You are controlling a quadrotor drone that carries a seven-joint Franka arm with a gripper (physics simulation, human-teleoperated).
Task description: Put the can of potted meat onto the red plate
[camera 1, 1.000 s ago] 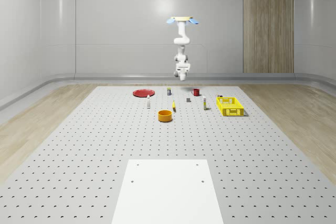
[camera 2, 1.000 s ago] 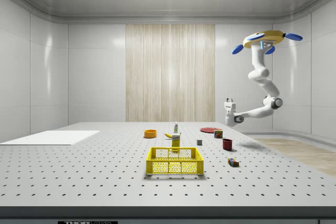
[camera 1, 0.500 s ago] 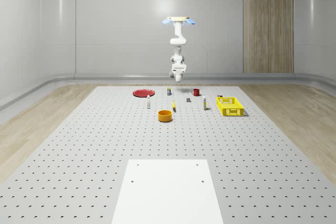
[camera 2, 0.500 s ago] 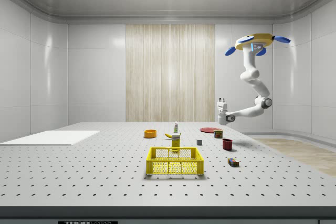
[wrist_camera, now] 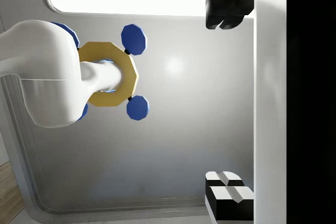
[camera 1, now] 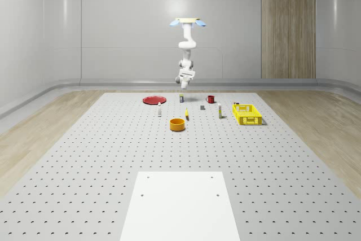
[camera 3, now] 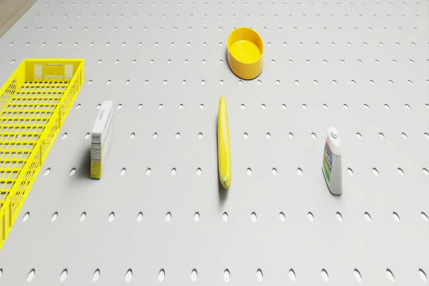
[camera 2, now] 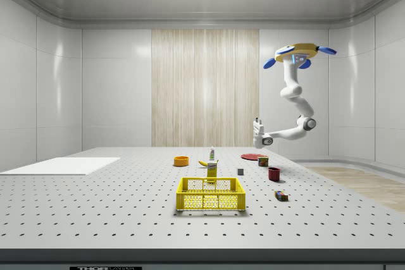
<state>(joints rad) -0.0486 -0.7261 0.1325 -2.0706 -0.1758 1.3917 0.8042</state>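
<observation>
The perforated grey table [camera 1: 113, 156] spreads across the room, with a plain white panel [camera 1: 179, 204] lying on its near end in the whole-scene view. The drone [camera 2: 297, 52] hovers high above the table's far end, and its white arm [camera 2: 292, 99] hangs down and bends so that the gripper [camera 2: 257, 122] points upward, in the air above the can of potted meat [camera 2: 262, 162] and touching nothing. In the wrist view the two dark-tipped fingers [wrist_camera: 227, 3] stand wide apart with nothing between them, and the camera looks up at the drone's yellow body and blue rotors. A yellow mesh basket [camera 1: 247, 114] sits toward the whole-scene view's right. The red plate [camera 1: 153, 100] lies flat at the far left of the cluster, bare. The can of potted meat stands on the table just to the right of the plate in the whole-scene view, apart from it. A dark red mug [camera 1: 210, 99] stands further right. In the drone view a yellow bowl [camera 3: 245, 52], a banana [camera 3: 223, 141], a small white box [camera 3: 101, 139] standing on its end and a white bottle [camera 3: 333, 163] with a coloured label rest well apart; their writing is too small to read.
</observation>
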